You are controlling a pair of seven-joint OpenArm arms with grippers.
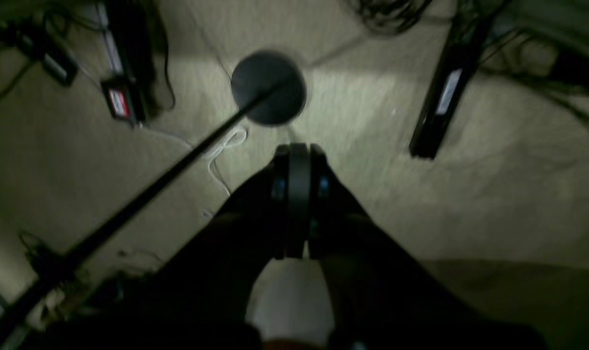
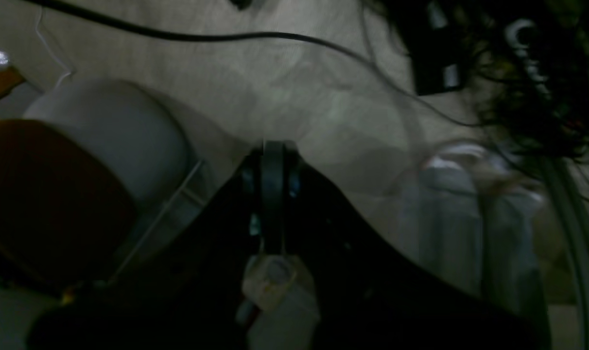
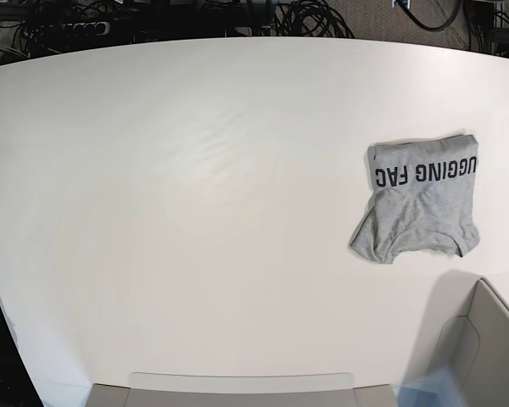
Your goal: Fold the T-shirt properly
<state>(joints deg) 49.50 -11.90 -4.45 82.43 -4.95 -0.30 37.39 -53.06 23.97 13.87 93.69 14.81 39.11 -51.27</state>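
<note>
The left gripper point(image 1: 298, 150) is clenched on nothing, pointing at the floor, and the right gripper point(image 2: 273, 148) is clenched and empty too (neither arm shows in the base view). The T-shirt point(image 3: 422, 203) lies at about three o'clock on the white table point(image 3: 195, 212), folded into a compact packet with the black lettering up. I judge the folding nearly done; one lower corner is still loose.

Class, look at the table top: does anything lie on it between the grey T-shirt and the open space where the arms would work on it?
Nothing visible does. The T-shirt lies alone on the white table.
</note>
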